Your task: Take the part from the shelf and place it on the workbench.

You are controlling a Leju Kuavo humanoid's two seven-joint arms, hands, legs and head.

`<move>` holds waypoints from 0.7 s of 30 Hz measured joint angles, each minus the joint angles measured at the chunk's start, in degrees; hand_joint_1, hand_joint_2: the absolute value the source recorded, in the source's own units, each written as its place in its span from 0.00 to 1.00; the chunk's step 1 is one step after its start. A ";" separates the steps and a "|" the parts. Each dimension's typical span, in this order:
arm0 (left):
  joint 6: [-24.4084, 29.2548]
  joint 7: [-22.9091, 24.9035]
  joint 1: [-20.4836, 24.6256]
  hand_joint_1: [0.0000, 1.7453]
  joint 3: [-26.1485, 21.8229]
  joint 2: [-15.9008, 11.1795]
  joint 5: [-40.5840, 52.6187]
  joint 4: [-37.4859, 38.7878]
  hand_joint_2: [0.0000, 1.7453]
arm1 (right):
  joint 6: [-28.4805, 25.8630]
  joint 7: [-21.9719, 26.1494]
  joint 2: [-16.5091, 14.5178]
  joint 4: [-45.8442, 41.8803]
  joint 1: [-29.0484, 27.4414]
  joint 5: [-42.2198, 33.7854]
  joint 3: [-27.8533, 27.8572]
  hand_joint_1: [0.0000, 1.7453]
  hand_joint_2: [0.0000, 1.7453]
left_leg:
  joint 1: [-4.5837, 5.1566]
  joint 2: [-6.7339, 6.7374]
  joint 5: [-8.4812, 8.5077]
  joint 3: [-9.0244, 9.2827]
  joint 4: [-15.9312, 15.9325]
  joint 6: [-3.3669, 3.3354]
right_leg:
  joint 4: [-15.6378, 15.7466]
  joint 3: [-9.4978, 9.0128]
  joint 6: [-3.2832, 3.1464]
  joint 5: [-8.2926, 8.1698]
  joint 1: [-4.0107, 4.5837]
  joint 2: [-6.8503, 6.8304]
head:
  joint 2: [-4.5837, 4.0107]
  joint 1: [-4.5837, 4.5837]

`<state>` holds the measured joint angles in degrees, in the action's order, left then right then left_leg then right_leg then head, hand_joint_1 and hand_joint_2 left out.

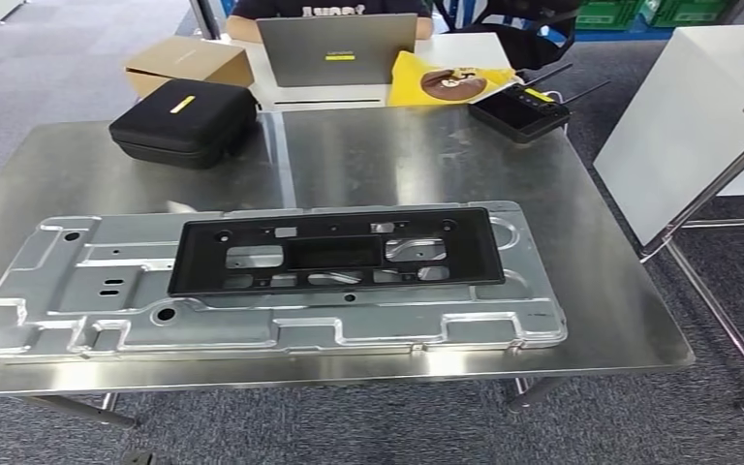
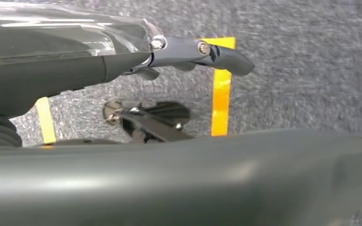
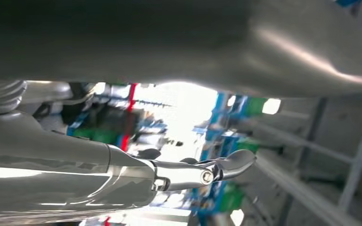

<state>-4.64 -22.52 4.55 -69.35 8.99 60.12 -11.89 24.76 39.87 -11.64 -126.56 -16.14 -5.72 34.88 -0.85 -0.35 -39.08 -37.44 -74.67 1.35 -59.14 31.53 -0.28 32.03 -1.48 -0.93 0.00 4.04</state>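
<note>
A black rectangular frame part [image 1: 334,254] with several cut-outs lies flat on a large silver stamped metal panel [image 1: 68,291]. The panel lies along the front of the steel workbench [image 1: 426,155]. My left hand [image 2: 122,61] hangs over grey carpet, its fingers [image 2: 217,52] stretched out and holding nothing. My right hand [image 3: 169,176] also has its fingers [image 3: 231,165] stretched out with nothing in them, in front of blurred shelving.
A black zip case [image 1: 184,121] sits at the bench's back left and a black controller with antennas [image 1: 520,109] at its back right. Behind are a cardboard box [image 1: 189,60], a laptop [image 1: 337,48] with a person at it, and a white table [image 1: 697,107] on the right. Yellow tape [image 2: 221,89] marks the floor.
</note>
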 joint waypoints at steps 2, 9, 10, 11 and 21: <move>0.01 -0.03 -0.01 0.00 -0.15 -0.17 -0.08 0.00 0.00 | 1.97 0.00 -1.80 1.48 0.97 0.07 4.31 0.00 0.00 | 0.28 -0.02 3.01 4.58 6.37 -0.84 | -0.01 0.28 0.09 -0.36 0.23 -0.01 | 0.00 0.00; 0.16 -0.13 0.11 0.00 -0.74 -0.74 -0.16 -0.10 0.00 | 7.42 -0.40 -5.73 9.67 5.08 3.32 16.98 0.00 0.00 | 1.11 0.15 6.26 10.18 17.66 -2.90 | -0.28 0.92 2.10 -0.94 0.19 0.18 | 0.00 -0.03; 0.17 -0.15 0.14 0.00 -0.81 -0.76 -0.20 -0.12 0.00 | 8.06 -0.65 -5.94 10.91 5.65 4.06 18.50 0.00 0.00 | 0.99 0.27 6.70 9.91 17.91 -3.24 | -1.51 1.41 2.25 0.39 0.18 0.31 | 0.00 -0.05; 0.17 -0.16 0.16 0.00 -0.89 -0.78 -0.23 -0.14 0.00 | 8.64 -0.88 -6.11 12.15 6.17 4.75 19.90 0.00 0.00 | 0.91 0.41 7.08 9.53 18.02 -3.49 | -3.94 2.29 2.29 2.48 0.14 0.45 | 0.00 -0.07; 0.36 -0.09 0.15 0.00 -1.66 -0.80 -0.44 -0.17 0.00 | 8.51 -3.02 -7.20 21.72 8.29 9.76 26.93 0.00 0.00 | 1.26 0.75 8.45 6.06 15.85 -2.71 | 1.30 -4.48 2.20 2.10 0.41 0.70 | 0.00 -0.07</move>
<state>-4.28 -22.61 4.69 -71.01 8.20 59.68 -12.07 33.27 36.84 -18.84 -104.84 -7.85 4.04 61.81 0.42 0.40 -30.62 -31.38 -58.81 -1.35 -57.84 27.05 1.92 34.12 -1.07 -0.23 0.00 3.97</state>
